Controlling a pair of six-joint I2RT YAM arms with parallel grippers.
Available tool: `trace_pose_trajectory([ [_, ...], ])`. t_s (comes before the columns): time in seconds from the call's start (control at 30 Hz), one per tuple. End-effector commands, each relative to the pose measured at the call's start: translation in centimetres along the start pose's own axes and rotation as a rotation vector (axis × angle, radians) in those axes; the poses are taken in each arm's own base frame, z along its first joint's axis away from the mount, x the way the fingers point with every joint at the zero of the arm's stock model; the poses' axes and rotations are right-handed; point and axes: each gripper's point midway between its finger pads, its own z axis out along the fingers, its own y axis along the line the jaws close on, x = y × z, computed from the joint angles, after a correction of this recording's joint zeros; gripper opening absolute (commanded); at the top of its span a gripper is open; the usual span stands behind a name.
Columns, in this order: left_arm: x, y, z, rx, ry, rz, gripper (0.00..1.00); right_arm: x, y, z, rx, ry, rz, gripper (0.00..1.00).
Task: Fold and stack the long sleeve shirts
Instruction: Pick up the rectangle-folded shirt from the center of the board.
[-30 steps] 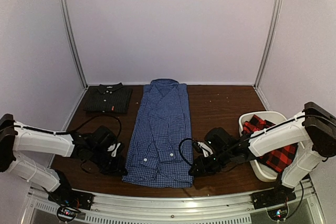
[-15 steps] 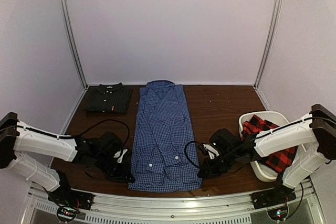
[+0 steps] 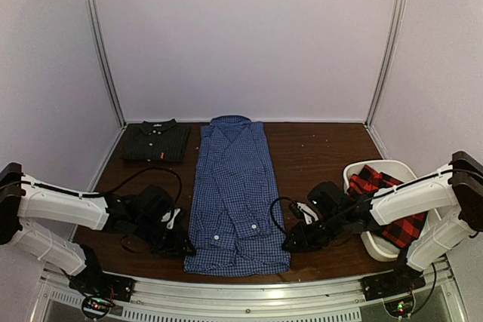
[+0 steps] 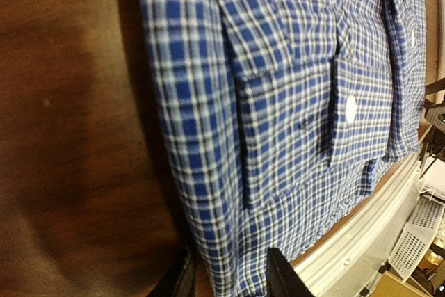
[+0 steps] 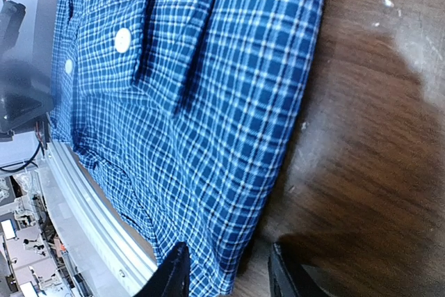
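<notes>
The blue gingham shirt (image 3: 234, 186) lies lengthwise down the middle of the table, sleeves folded in and collar at the far end. My left gripper (image 3: 183, 246) is open at the shirt's near left corner, with the cloth edge (image 4: 208, 193) between its jaws (image 4: 229, 279). My right gripper (image 3: 290, 243) is open at the near right corner, its jaws (image 5: 229, 276) straddling the shirt's edge (image 5: 229, 172). The dark charcoal shirt (image 3: 155, 142) lies folded at the far left. The red-and-black plaid shirt (image 3: 389, 205) is bunched in a tub.
The white plastic tub (image 3: 355, 175) stands at the right edge of the brown table (image 3: 317, 148). A metal rail (image 3: 249, 292) runs along the near edge, close to the shirt's hem. White walls enclose the back and sides.
Both grippers moved slightly right along the hem, and the shirt's bottom shifted right with them while the collar swung slightly left. Little has moved in the last half second.
</notes>
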Motion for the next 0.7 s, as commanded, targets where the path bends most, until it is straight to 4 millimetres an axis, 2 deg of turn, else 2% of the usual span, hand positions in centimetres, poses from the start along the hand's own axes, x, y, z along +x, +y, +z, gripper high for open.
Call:
trace_pose_trajectory([
  [0.0,-1.4,0.9,-0.2,0.008,-0.044,-0.007,0.36,-0.6,-0.6,0.2,-0.030,-0.016,0.038,0.40],
  [0.23,-2.6,0.9,0.1,0.087,-0.062,-0.026,0.36,-1.6,-0.2,1.2,-0.080,-0.029,0.044,0.40],
  [0.4,-2.5,1.1,0.8,0.111,-0.039,-0.027,0.35,-2.3,-0.6,1.4,-0.106,-0.044,0.072,0.39],
  [0.67,-2.6,0.6,1.4,0.139,-0.018,-0.017,0.25,-2.0,-1.2,1.8,-0.107,-0.038,0.084,0.38],
])
